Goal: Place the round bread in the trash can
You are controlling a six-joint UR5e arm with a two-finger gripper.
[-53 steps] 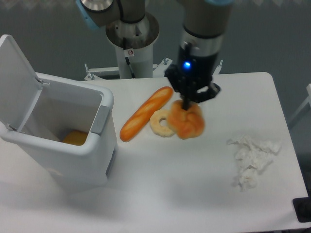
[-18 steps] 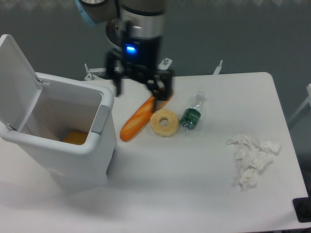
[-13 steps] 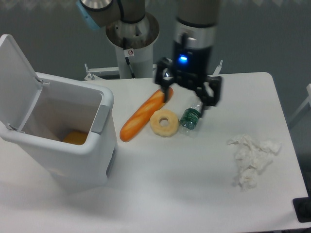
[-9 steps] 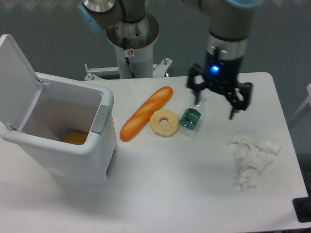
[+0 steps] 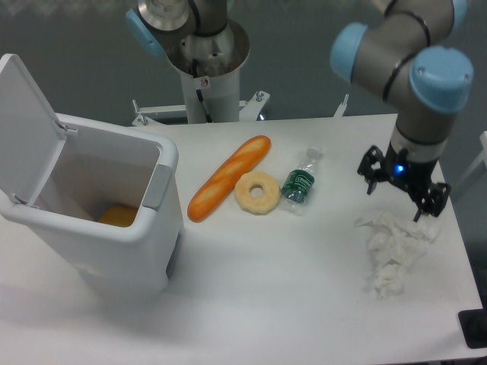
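The trash can (image 5: 114, 251) is a white bin at the left with its flip lid (image 5: 23, 114) standing open. An orange-yellow shape (image 5: 118, 216) lies at its bottom; I cannot tell whether it is the round bread. No round bread shows on the table. My gripper (image 5: 396, 199) is open and empty at the right side of the table. It hangs just above the upper edge of a heap of crumpled white paper (image 5: 396, 247), far from the bin.
A long orange baguette (image 5: 228, 176), a pale ring-shaped bread (image 5: 256, 192) and a small plastic bottle with a green label (image 5: 300, 182) lie together mid-table. The robot's base column (image 5: 207, 61) stands at the back. A dark object (image 5: 473, 328) sits at the front right corner.
The gripper held the round bread mid-table, then stood open without it near the bin. It has since swept right across the table to the crumpled paper. The bottle now shows.
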